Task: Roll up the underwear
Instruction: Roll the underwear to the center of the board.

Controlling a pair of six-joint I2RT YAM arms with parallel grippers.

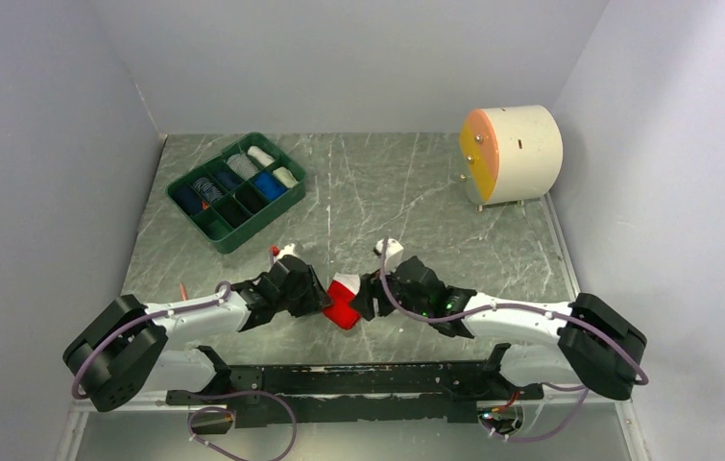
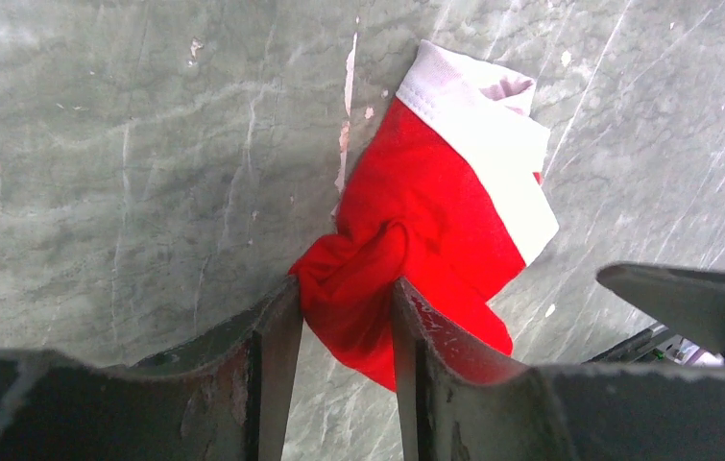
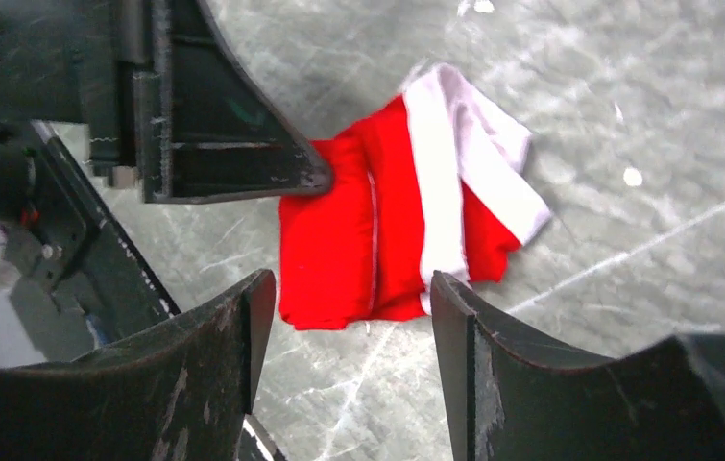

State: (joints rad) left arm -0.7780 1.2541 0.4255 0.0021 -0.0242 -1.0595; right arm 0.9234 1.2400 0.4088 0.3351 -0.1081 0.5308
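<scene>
Red underwear [image 2: 416, 240] near front edge of table [image 1: 387, 182], left gripper [image 2: 344, 288] pinching one edge, right gripper [image 3: 349, 283] spread wide opposite, green tray [image 1: 267, 216] well apart.

Red underwear [image 2: 406, 240]: soft matt knit cloth, creased & bunched in folds. Waistband [image 2: 478, 144]: white, denser weave, stitched edge. Table [image 1: 406, 182]: grey-green stone-look top w/ white veins, smooth, slight sheen, a few chips & scratches. Left gripper [image 2: 344, 312]: fingers [image 2: 277, 355] dark & hard, plastic or metal, can't tell which; matt, scuffed, reddish rub marks at inner edges. Right gripper [image 3: 350, 293]: same finish, grey scratches, dusty. Arm shells [image 1: 195, 322]: white glossy plastic, joints matt black. Tray [image 1: 269, 217]: green plastic, semi-gloss. Drum [image 1: 526, 144]: cream body, matt, w/ orange face. Walls [image 1: 51, 144]: plain grey, matt.
</scene>
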